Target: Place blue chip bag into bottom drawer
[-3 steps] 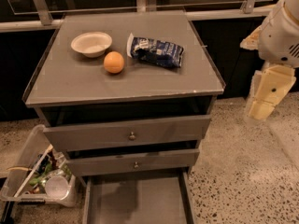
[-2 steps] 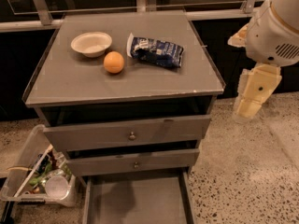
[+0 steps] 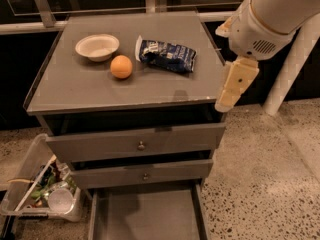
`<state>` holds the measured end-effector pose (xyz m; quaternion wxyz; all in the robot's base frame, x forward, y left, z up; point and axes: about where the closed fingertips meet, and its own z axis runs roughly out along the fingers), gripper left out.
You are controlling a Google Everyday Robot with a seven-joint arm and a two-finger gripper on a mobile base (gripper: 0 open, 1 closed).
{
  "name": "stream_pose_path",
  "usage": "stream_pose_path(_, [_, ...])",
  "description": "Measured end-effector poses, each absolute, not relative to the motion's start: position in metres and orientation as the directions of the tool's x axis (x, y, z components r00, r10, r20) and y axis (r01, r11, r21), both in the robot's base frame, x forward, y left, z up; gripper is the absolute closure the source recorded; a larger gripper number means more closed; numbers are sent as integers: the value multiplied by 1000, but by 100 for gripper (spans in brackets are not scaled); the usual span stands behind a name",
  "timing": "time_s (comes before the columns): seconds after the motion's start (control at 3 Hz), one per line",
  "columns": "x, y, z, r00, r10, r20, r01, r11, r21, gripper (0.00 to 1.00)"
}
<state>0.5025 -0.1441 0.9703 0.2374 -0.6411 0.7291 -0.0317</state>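
The blue chip bag (image 3: pixel 167 55) lies flat on the cabinet top (image 3: pixel 90 91), toward the back right, its white sealed end pointing left. The bottom drawer (image 3: pixel 145 214) is pulled out at the foot of the cabinet, its flat grey floor bare. My gripper (image 3: pixel 231 89) hangs from the white arm (image 3: pixel 272 14) at the cabinet's right front corner, to the right of the bag and a little nearer the front, pointing down. It holds nothing that I can see.
An orange (image 3: pixel 121 66) and a white bowl (image 3: pixel 97 47) sit left of the bag. Two upper drawers with round knobs (image 3: pixel 141 145) are pushed in. A clear bin of rubbish (image 3: pixel 42 191) stands on the floor at the left. A white post (image 3: pixel 295 64) stands at the right.
The arm and gripper have moved left, from out at the right to the cabinet's right front corner. The bag, orange and bowl have not moved.
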Motion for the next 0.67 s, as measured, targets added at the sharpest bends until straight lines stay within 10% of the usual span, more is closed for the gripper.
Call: stream_pose_path(0.67, [550,-135,961,-77,-944,-321,-905,201,-376,0])
